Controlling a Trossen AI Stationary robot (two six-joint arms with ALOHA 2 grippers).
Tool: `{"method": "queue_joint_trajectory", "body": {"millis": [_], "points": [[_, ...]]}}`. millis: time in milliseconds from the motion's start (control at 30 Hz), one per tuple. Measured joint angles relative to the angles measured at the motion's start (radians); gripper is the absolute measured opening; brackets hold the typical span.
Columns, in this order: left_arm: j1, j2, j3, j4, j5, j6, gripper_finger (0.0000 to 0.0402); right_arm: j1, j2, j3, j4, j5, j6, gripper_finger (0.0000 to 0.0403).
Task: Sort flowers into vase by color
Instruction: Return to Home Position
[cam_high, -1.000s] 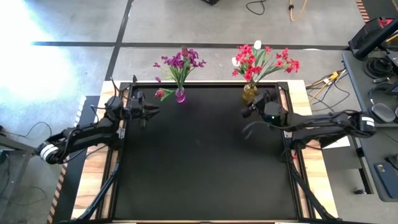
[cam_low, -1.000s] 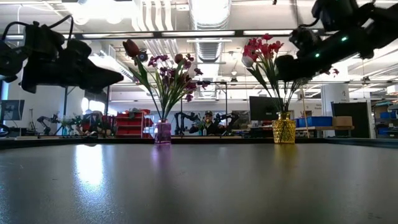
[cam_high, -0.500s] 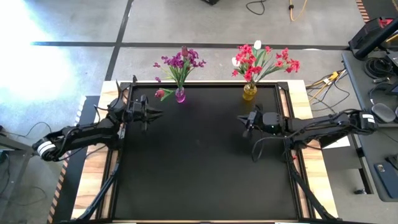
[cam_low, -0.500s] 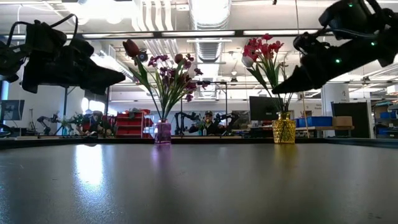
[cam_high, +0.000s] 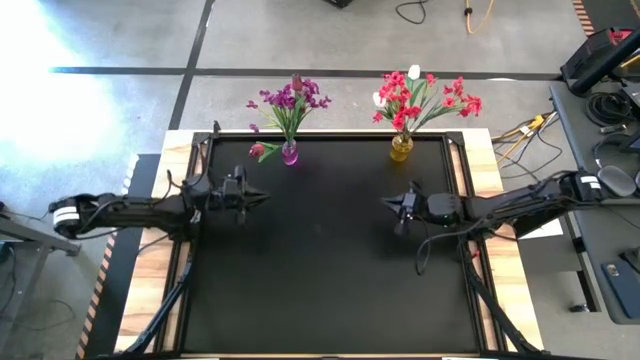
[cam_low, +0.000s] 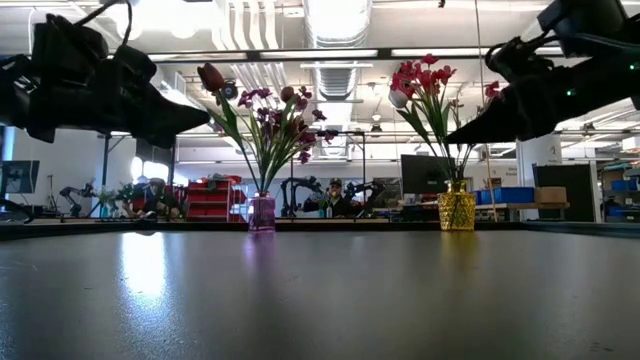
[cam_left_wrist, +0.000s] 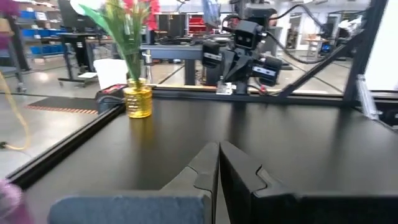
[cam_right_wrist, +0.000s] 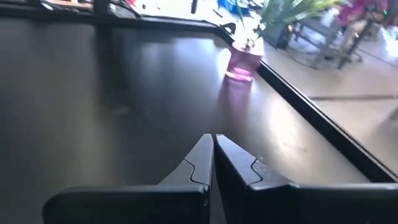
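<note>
In the high view, the purple flowers (cam_high: 289, 100) stood in a small purple vase (cam_high: 289, 153) at the upper edge of the black tabletop (cam_high: 320, 290), left of centre. One reddish bloom (cam_high: 258, 150) hung low, just to the left of that vase. The red flowers (cam_high: 420, 98), with a white bud (cam_high: 414, 72) among them, stood in a yellow vase (cam_high: 401, 148) at the same upper edge, right of centre and well apart from the purple one. Both vases were upright, and their blooms leaned out past the tabletop's upper edge.

The left gripper (cam_high: 260, 196) lay at middle left of the high view, below the purple vase and pointing towards the centre. Its wrist view showed the two fingers clenched together with nothing between them, and the yellow vase far off at upper left. The right gripper (cam_high: 386, 200) was at middle right, below the yellow vase, facing the left one across bare tabletop. It too was clenched on nothing. In the low view both grippers hung high above the surface at the upper corners.
</note>
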Motion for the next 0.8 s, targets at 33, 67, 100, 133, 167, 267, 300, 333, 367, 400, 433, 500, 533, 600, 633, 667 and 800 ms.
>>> {"method": "queue_joint_trajectory", "body": {"millis": [33,67,100,133,167,267,300,333,367,400,433,500,533,600,633,667,800], "points": [[-0.021,0.0,0.0,0.0,-0.009,-0.003,0.0,0.001,-0.01,-0.003,0.007,-0.02,-0.004,0.0009],[-0.039,-0.001,0.0,0.0,-0.019,-0.003,0.0,0.002,-0.023,-0.008,0.01,-0.04,-0.007,0.0009],[-0.057,-0.001,0.0,0.0,-0.032,-0.004,0.0,0.005,-0.038,-0.014,0.01,-0.049,-0.007,0.0009],[-0.073,-0.002,0.0,0.0,-0.052,-0.004,0.0,0.011,-0.052,-0.021,0.012,-0.054,-0.007,0.0009],[-0.087,-0.006,0.0,-0.002,-0.072,-0.005,0.0,0.018,-0.067,-0.031,0.012,-0.056,-0.008,0.0009],[-0.118,-0.019,0.0,-0.007,-0.107,-0.005,0.0,0.042,-0.124,-0.074,0.01,-0.052,-0.009,0.0009],[-0.124,-0.026,0.0,-0.015,-0.107,-0.004,0.0,0.051,-0.145,-0.089,0.01,-0.049,-0.004,0.0009],[-0.128,-0.035,0.0,-0.027,-0.107,-0.003,0.0,0.061,-0.168,-0.105,0.01,-0.048,0.0,0.0009],[-0.129,-0.046,0.0,-0.047,-0.106,-0.003,0.0,0.071,-0.193,-0.121,0.009,-0.048,0.003,0.0009],[-0.129,-0.058,0.0,-0.066,-0.106,-0.003,0.0,0.082,-0.22,-0.139,0.009,-0.048,0.005,0.0009],[-0.129,-0.072,0.0,-0.088,-0.106,-0.004,0.0,0.092,-0.247,-0.155,0.008,-0.048,0.005,0.0009],[-0.129,-0.103,0.0,-0.121,-0.106,-0.006,0.0,0.109,-0.302,-0.172,-0.022,-0.064,0.009,0.0009],[-0.129,-0.12,0.0,-0.133,-0.106,-0.005,0.0,0.116,-0.329,-0.172,-0.044,-0.076,0.016,0.0009],[-0.129,-0.162,0.0,-0.165,-0.106,0.007,0.0,0.129,-0.38,-0.172,-0.101,-0.095,0.024,0.0009],[-0.129,-0.185,0.0,-0.184,-0.106,0.013,0.0,0.133,-0.405,-0.172,-0.128,-0.098,0.022,0.0009],[-0.129,-0.209,0.0,-0.207,-0.106,0.015,0.0,0.135,-0.432,-0.172,-0.156,-0.098,0.018,0.0009],[-0.128,-0.308,0.0,-0.311,-0.11,0.018,0.0,0.137,-0.554,-0.172,-0.235,-0.092,-0.011,0.0009]]}}
